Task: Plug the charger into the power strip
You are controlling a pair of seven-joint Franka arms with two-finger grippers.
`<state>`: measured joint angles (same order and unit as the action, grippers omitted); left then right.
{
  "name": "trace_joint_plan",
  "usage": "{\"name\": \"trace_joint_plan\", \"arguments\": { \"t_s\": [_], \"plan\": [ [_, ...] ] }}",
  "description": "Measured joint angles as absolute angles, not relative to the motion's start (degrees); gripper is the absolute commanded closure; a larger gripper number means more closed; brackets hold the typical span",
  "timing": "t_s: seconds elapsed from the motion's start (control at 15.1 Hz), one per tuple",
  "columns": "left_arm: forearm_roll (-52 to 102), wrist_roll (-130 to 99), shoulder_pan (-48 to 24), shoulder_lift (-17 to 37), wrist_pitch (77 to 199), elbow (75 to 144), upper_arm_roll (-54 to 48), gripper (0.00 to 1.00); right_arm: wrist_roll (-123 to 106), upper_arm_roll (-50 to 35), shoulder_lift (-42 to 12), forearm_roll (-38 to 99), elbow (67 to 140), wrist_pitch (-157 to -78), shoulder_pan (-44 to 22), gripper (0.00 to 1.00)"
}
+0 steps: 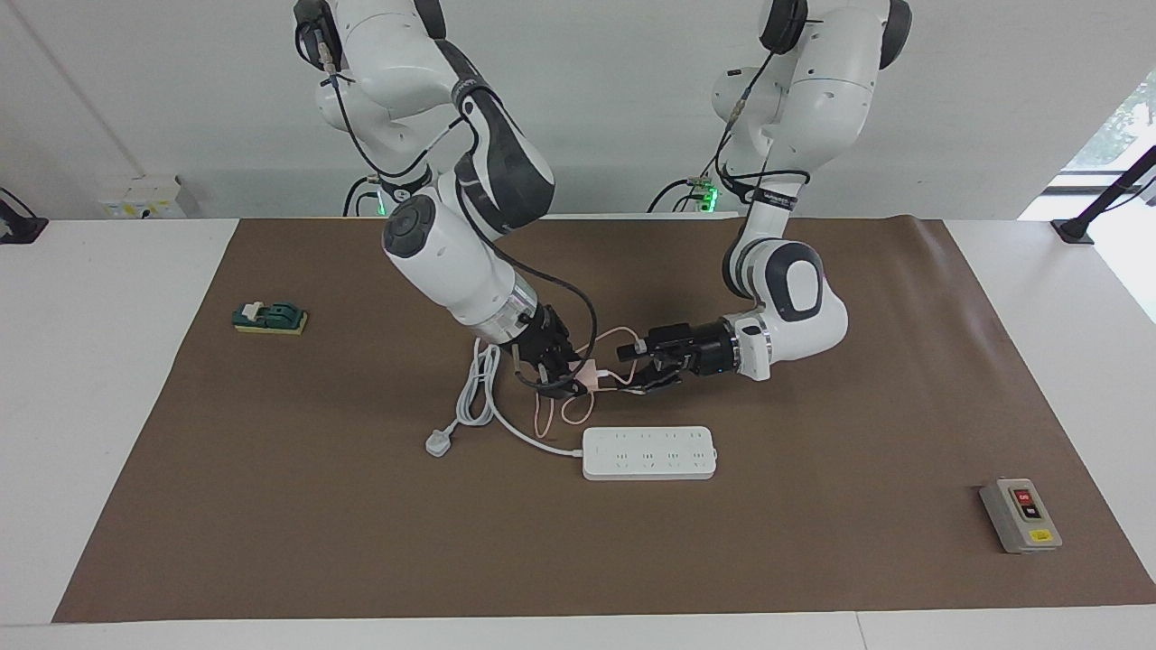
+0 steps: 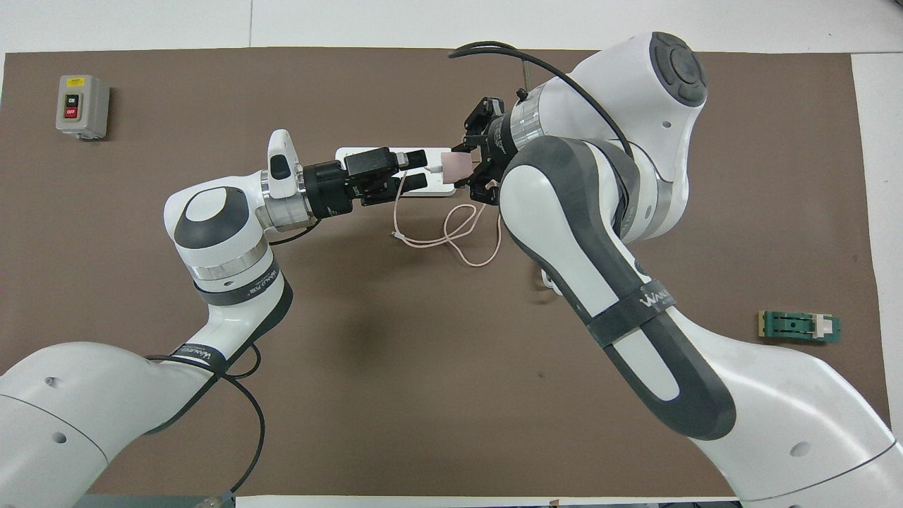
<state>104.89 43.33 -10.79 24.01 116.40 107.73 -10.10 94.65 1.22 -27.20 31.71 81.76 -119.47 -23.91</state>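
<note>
The charger, a small pale pink cube, hangs above the mat with my right gripper shut on it. In the overhead view the charger and right gripper cover the cord end of the power strip. Its thin pink cable trails down in loops on the mat. My left gripper is open and points at the charger from close by; whether it touches is unclear. From above, the left gripper also covers the strip. The white power strip lies flat, farther from the robots than both grippers.
The strip's thick white cord lies coiled toward the right arm's end and finishes in a grey-white plug. A grey switch box sits near the mat's corner at the left arm's end. A green block lies at the right arm's end.
</note>
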Motion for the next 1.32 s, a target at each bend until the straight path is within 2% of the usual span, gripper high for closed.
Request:
{"name": "trace_joint_plan", "arguments": {
  "t_s": [0.26, 0.46, 0.53, 0.66, 0.92, 0.99, 1.06, 1.32],
  "plan": [
    [105.1, 43.5, -11.1, 24.0, 117.5, 107.5, -10.1, 0.00, 95.2, 1.3, -27.2, 31.0, 81.5, -120.2, -26.0, 1.00],
    [105.1, 43.5, -10.9, 24.0, 117.4, 107.5, -9.9, 0.10, 95.2, 1.4, -27.2, 30.3, 81.5, -120.3, -26.0, 1.00],
    [105.1, 43.5, -10.8, 23.9, 117.4, 107.5, -9.8, 0.11, 95.2, 1.5, -27.2, 30.3, 81.5, -120.3, -26.0, 1.00],
    [105.1, 43.5, -10.7, 23.9, 117.0, 107.5, -9.7, 0.21, 95.2, 1.5, -27.2, 30.3, 81.5, -120.3, -26.0, 1.00],
    [105.1, 43.5, -10.4, 23.9, 116.0, 107.5, -9.6, 0.33, 95.2, 1.7, -27.3, 30.3, 81.5, -120.3, -26.0, 1.00],
    [105.1, 43.5, -10.2, 23.9, 115.6, 107.5, -9.6, 0.47, 95.2, 1.7, -27.3, 30.3, 81.5, -120.3, -26.0, 1.00],
    [105.1, 43.5, -10.0, 23.9, 115.2, 107.5, -9.6, 0.57, 95.2, 1.7, -27.3, 30.3, 81.5, -120.3, -26.0, 1.00],
    [104.9, 43.5, -9.6, 23.8, 114.5, 107.8, -9.5, 0.57, 95.2, 1.7, -27.3, 30.2, 81.4, -120.3, -26.0, 1.00]
  ]
}}
